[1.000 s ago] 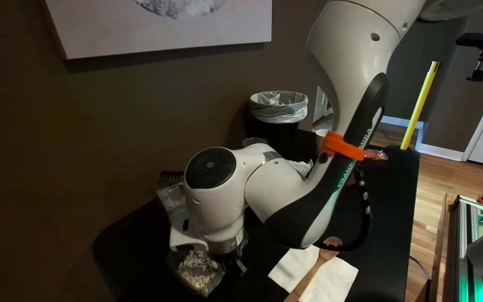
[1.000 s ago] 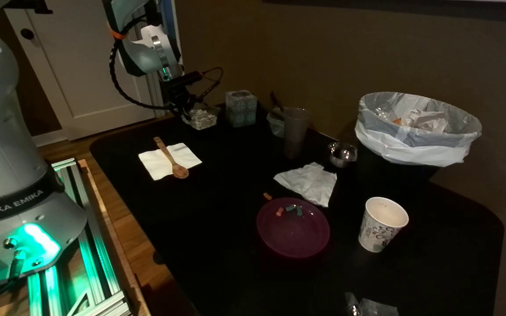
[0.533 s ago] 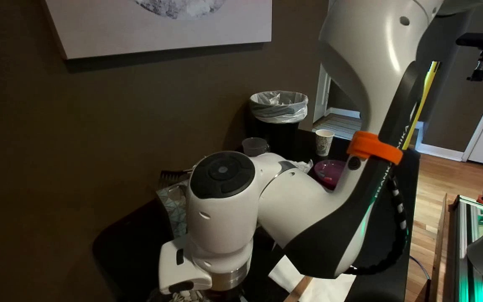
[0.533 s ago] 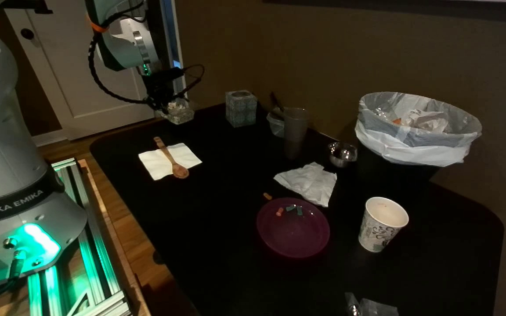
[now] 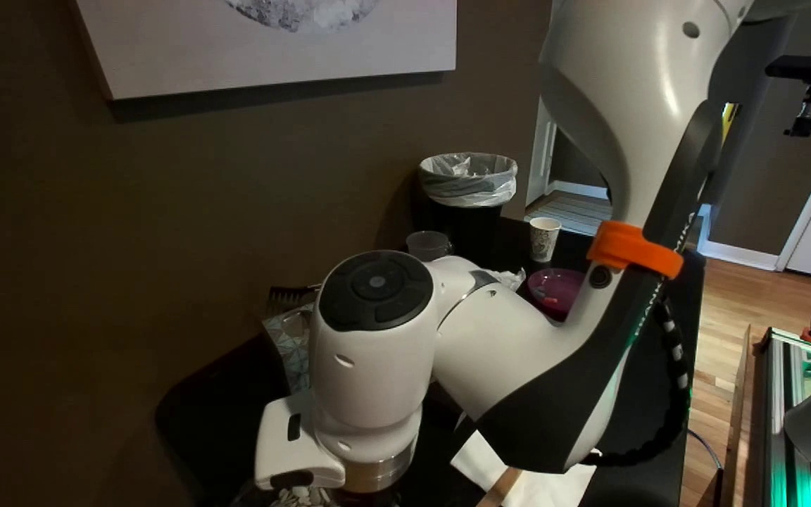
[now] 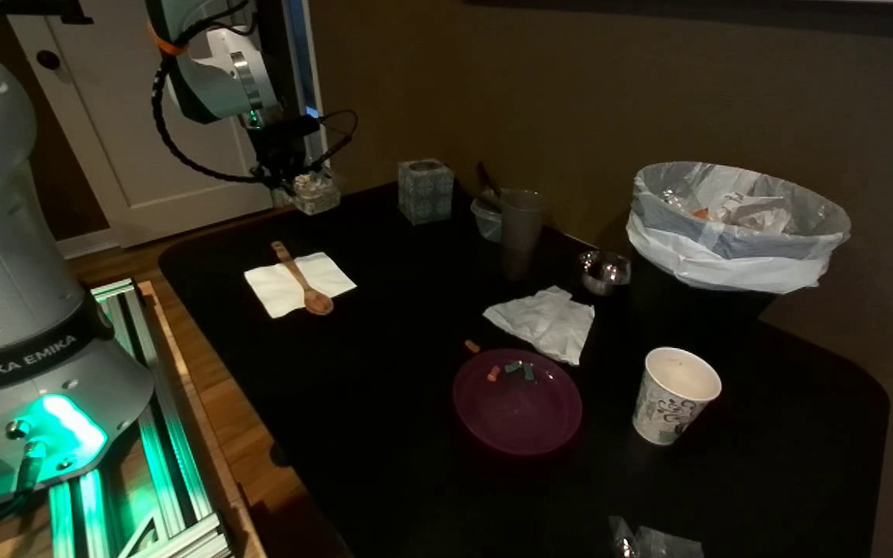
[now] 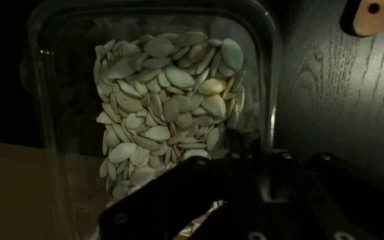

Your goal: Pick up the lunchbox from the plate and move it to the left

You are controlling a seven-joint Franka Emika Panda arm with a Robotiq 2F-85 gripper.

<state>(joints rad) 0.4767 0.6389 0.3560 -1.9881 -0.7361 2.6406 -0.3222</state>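
Observation:
The lunchbox [image 7: 168, 110] is a clear plastic box filled with pale seeds. My gripper [image 7: 252, 153] is shut on its side wall, one finger inside and one outside. In an exterior view the lunchbox [image 6: 316, 194] hangs raised at the far end of the table, at my gripper [image 6: 284, 182]. In an exterior view only part of the lunchbox [image 5: 300, 497] shows at the bottom edge, and the fingertips are hidden. The maroon plate [image 6: 520, 415] stands well away from the lunchbox with a few small orange and green bits in it. It also shows in an exterior view [image 5: 555, 287].
A wooden spoon [image 6: 301, 279] lies on a white napkin [image 6: 272, 288]. A tissue box [image 6: 425, 192] stands near the wall. A tall cup [image 6: 520, 232], a metal bowl [image 6: 604, 273], a crumpled napkin [image 6: 547, 322], a paper cup [image 6: 671, 399] and a lined trash bin [image 6: 733, 263] are farther along.
My gripper has carried the lunchbox up and away from the tissue box, toward the table's far end. In the last half second it has moved only slightly farther. The plate has not moved.

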